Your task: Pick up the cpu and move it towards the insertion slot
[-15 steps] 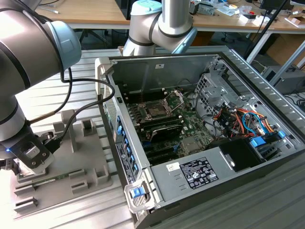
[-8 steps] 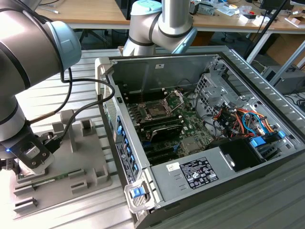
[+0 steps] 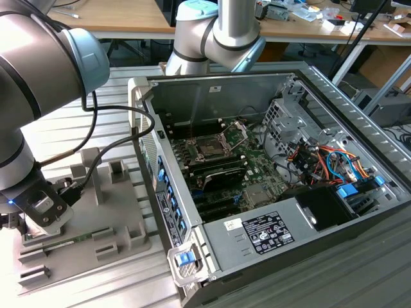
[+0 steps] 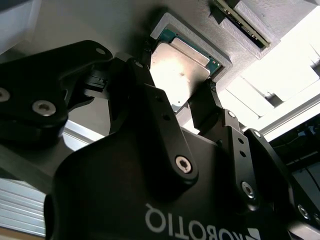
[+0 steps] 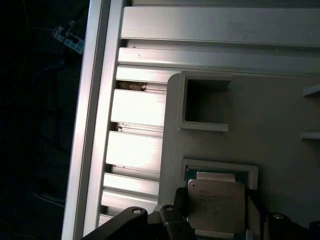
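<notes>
Cpu [image 5: 217,205] seated in grey tray [image 5: 280,125] recess; end effector [image 4: 177,79] straddles it, grip state cannot tell; insertion slot [image 3: 210,147] well apart from tray.

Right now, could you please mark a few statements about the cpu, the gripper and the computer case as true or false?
1. The cpu lies in a recess of the grey tray. True.
2. The gripper hangs over the insertion slot. False: it is at the tray, open, with a finger on either side of the cpu.
3. The computer case lies open, its motherboard showing. True.
4. The cpu sits in the insertion slot. False: it is in the tray, outside the case.
</notes>
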`<action>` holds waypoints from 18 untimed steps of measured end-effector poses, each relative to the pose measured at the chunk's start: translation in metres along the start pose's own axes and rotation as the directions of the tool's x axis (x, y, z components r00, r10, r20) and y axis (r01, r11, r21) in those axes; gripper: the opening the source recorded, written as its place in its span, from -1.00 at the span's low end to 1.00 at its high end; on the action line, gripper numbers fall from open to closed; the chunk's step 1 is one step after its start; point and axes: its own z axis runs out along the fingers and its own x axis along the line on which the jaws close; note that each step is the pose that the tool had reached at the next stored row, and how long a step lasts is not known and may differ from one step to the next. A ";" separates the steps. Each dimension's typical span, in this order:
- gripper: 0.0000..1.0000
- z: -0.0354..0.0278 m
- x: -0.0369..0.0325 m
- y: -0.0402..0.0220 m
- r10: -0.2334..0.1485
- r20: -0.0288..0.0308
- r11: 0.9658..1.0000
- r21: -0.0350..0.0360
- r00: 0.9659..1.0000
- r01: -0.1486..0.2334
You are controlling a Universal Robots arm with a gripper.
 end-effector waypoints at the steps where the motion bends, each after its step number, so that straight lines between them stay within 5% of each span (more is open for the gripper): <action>1: 0.10 0.0000 0.0000 0.0000 0.000 0.000 1.000 0.000 1.000 0.000; 18: 0.10 -0.0039 0.0000 0.0002 0.000 0.000 1.000 -0.003 1.000 0.000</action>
